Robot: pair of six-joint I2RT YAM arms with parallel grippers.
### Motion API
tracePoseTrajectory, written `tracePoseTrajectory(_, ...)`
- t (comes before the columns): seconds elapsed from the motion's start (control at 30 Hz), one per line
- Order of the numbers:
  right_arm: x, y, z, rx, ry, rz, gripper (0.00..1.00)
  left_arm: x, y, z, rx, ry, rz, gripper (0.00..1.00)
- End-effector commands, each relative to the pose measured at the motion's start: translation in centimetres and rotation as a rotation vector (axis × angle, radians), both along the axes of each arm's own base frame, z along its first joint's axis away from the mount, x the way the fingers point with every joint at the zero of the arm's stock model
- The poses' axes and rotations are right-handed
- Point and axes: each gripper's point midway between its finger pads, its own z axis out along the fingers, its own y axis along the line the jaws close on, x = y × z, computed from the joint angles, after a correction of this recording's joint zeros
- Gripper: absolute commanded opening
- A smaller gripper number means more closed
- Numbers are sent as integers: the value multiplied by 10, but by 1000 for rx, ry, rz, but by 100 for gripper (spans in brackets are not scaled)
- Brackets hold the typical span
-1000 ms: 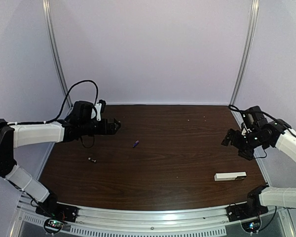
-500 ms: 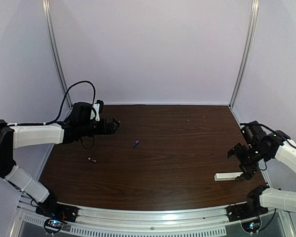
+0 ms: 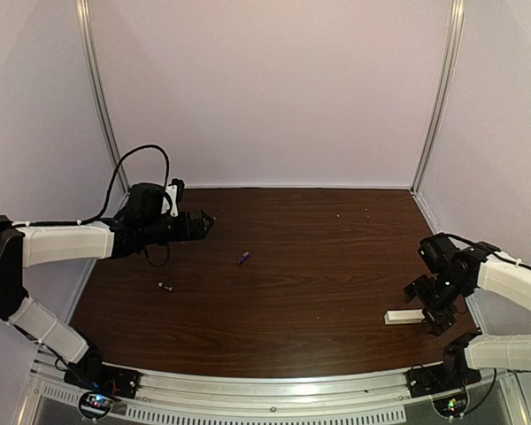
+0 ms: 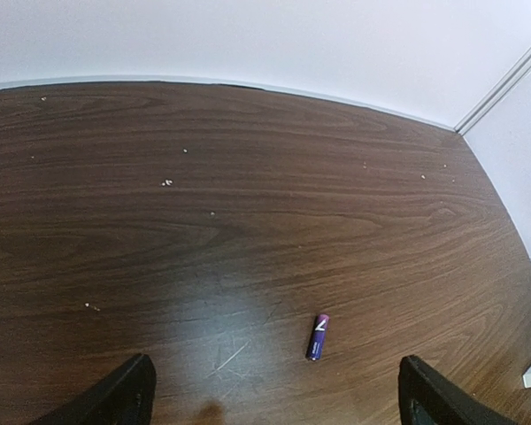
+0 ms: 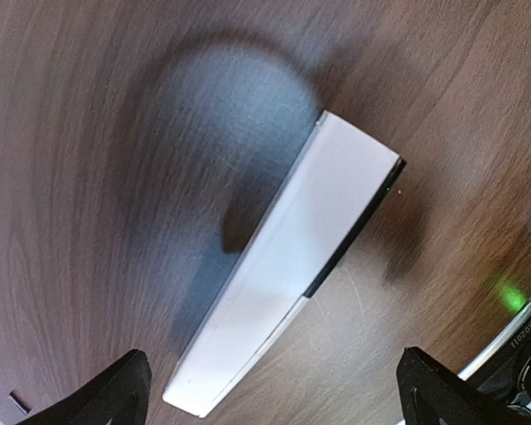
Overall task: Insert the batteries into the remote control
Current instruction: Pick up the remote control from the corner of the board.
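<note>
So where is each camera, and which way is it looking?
Top: above and behind the arms, looking down at the table; both arms, left gripper and right gripper show.
Left wrist: on the left arm, looking along the table at the purple battery; left fingertips show at the bottom.
Right wrist: on the right arm, looking down at the remote; right fingertips show at the bottom.
Shared: top and left wrist see the purple battery; top and right wrist see the remote.

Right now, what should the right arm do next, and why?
Probably lower the right gripper a little and close on the remote. The jaws stand open just above it. The remote lies flat on the table, slanted across the gap and not yet gripped, so a slight wrist turn may help first.
</note>
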Motion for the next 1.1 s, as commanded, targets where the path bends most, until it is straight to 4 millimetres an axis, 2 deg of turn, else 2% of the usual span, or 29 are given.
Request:
tracePoseTrajectory(0.0, 9, -4, -3, -51, 15, -6, 97, 5, 2, 8, -6, -37, 35, 97)
tracePoseTrajectory(0.17, 14, -5, -4, -84, 55, 6, 95, 6, 7, 6, 10, -31, 58, 97)
tracePoseTrajectory(0.73, 17, 1, -32, -74, 109, 3, 77, 9, 11, 0, 27, -15, 88, 97)
tracePoseTrajectory(1.07, 30, 7, -40, -53, 84, 13, 49, 3, 4, -4, 7, 0, 41, 97)
